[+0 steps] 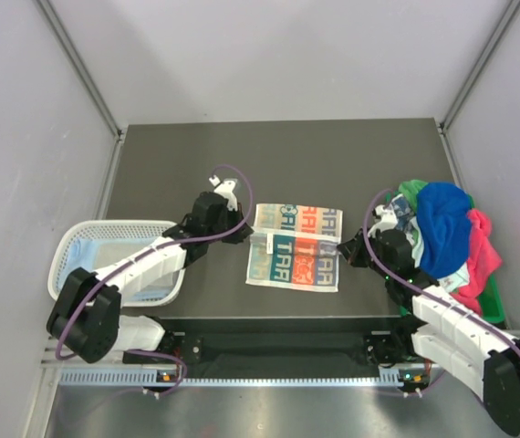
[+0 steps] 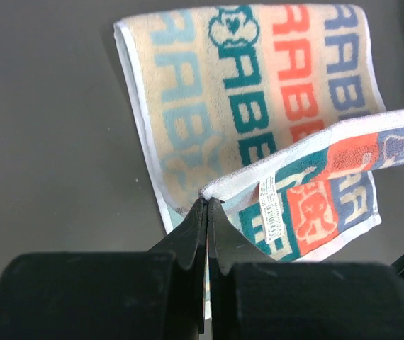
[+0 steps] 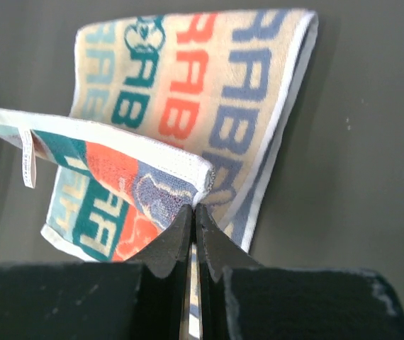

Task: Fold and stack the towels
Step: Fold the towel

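Work is partway through one fold. The white terry towel with teal and orange printed letters (image 1: 296, 246) lies on the dark table (image 1: 187, 155) between the two grippers, its near edge raised off the layer beneath. The left gripper (image 2: 208, 205) is pinched tight on that edge's left corner, right beside the sewn-in label (image 2: 270, 204). The right gripper (image 3: 193, 209) is clamped the same way on the opposite corner. Ahead of both sets of fingertips the rest of the towel rests flat, so the lifted edge is not yet carried over and laid down.

Well out to the left gripper's outer side, a white plastic mesh basket (image 1: 68, 239) holds a pale blue towel (image 1: 105, 251), seemingly laid flat. Just behind and outboard of the right gripper sits a heap of loose towels (image 1: 444, 224) in royal blue, pink and green, so most of the task appears left. Nothing lies in the fold's path, though the heap crowds the right wrist and could be brushed.
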Controlling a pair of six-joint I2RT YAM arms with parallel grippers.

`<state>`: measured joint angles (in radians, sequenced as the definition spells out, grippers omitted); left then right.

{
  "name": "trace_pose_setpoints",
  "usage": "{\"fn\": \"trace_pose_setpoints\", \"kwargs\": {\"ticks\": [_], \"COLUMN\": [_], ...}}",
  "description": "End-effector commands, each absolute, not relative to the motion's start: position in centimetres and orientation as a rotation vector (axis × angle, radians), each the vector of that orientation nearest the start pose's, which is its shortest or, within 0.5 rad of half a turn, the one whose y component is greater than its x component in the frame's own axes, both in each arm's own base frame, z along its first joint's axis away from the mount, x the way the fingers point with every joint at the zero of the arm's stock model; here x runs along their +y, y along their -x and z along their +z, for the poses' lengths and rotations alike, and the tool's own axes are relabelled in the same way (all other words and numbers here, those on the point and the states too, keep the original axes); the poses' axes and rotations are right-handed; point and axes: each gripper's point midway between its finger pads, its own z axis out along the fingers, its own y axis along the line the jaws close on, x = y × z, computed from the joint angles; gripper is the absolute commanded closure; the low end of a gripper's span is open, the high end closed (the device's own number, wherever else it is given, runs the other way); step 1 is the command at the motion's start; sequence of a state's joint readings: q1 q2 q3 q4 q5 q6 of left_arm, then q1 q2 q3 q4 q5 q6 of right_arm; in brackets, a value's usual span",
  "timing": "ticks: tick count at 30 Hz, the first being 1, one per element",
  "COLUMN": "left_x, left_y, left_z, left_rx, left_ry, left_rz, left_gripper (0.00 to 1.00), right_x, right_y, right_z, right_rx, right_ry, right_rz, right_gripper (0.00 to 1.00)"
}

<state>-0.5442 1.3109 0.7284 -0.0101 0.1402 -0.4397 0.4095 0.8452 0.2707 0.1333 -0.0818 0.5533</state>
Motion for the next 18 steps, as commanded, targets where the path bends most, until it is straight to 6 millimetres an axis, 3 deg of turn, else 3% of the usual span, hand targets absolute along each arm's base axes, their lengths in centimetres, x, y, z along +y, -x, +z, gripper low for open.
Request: {"fn": "trace_pose_setpoints", "kwargs": {"ticks": [1, 10, 12, 18], "left_x": [-23.2, -22.9, -22.6, -22.3], "left_y": [-29.2, -28.2, -27.8, -27.8], "left_z": [12.5, 11.2, 10.9, 12.3], "left_rx": [2.205, 2.236, 2.261, 2.248], "left_ry": [-0.201, -0.199, -0.197, -0.21], "left_rz": [-0.736, -0.726, -0.718, -0.7], "left_gripper": [1.0, 1.0, 1.0, 1.0], "right_x": [15.4, 15.3, 15.3, 15.2], "right_y": [-25.3, -24.8, -24.9, -24.9], "right_z": [9.3, 7.9, 8.2, 9.9], "right_rx": [2.044, 2.077, 2.07, 2.038], "right_ry": [-0.105, -0.112, -0.112, -0.106], "right_rz": [0.714, 0.711, 0.711, 0.717], "right_gripper": [1.0, 1.0, 1.0, 1.0]}}
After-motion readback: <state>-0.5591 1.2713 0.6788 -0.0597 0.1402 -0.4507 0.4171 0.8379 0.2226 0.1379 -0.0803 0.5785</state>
